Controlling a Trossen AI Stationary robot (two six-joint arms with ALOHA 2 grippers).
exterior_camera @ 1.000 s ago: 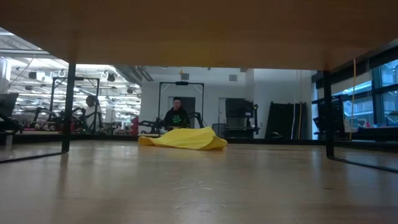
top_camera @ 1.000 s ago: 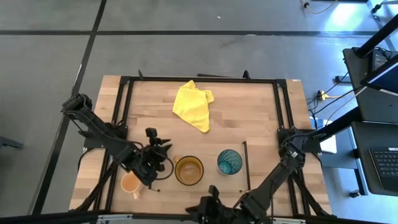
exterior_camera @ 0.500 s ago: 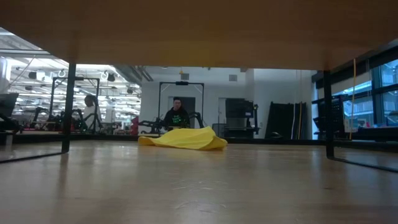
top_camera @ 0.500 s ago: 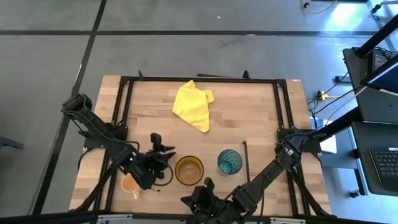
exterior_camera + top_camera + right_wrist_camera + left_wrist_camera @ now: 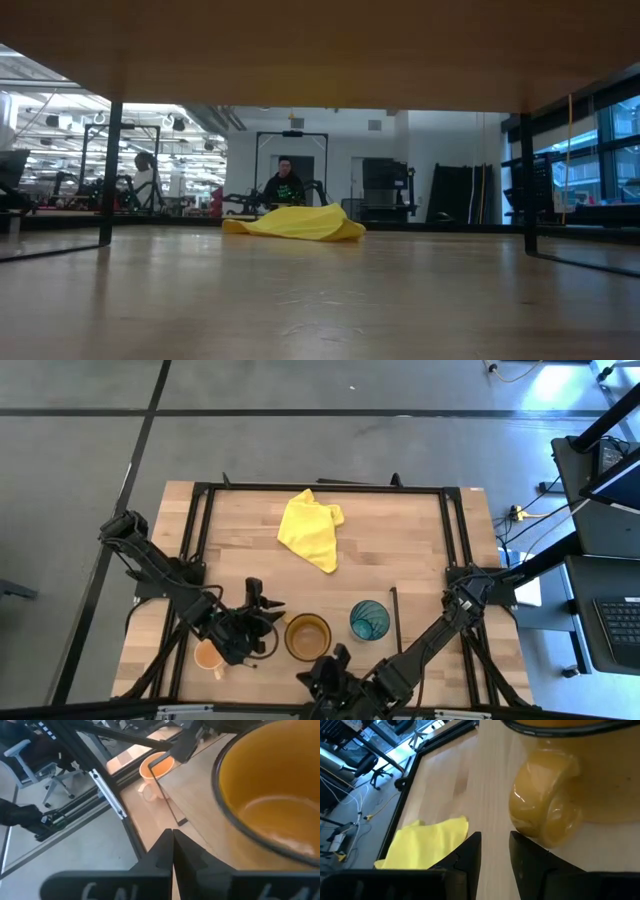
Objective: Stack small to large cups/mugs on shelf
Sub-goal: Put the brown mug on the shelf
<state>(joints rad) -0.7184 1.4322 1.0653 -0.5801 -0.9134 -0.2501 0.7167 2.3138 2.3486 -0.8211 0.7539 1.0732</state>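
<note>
Since a sec ago the left gripper point(image 5: 262, 603) has swung in toward the amber-brown mug point(image 5: 306, 636), and that mug sits a bit further right; the right gripper point(image 5: 341, 657) has crept up to its near rim. Left to right on the light-wood surface point(image 5: 400, 550): pale-orange mug point(image 5: 210, 656) at the front-left corner, left gripper w/ fingers apart just beside the amber mug's handle point(image 5: 546, 810), holding nothing; amber mug; teal tumbler point(image 5: 368, 620) close by, not touching. Right gripper's fingers are pressed together, empty. Yellow cloth point(image 5: 312, 529) lies well apart toward the back. Low view: cloth, and a seated person point(image 5: 285, 184) in a lab room w/ racks behind. Tumbler, cloth unchanged.
</note>
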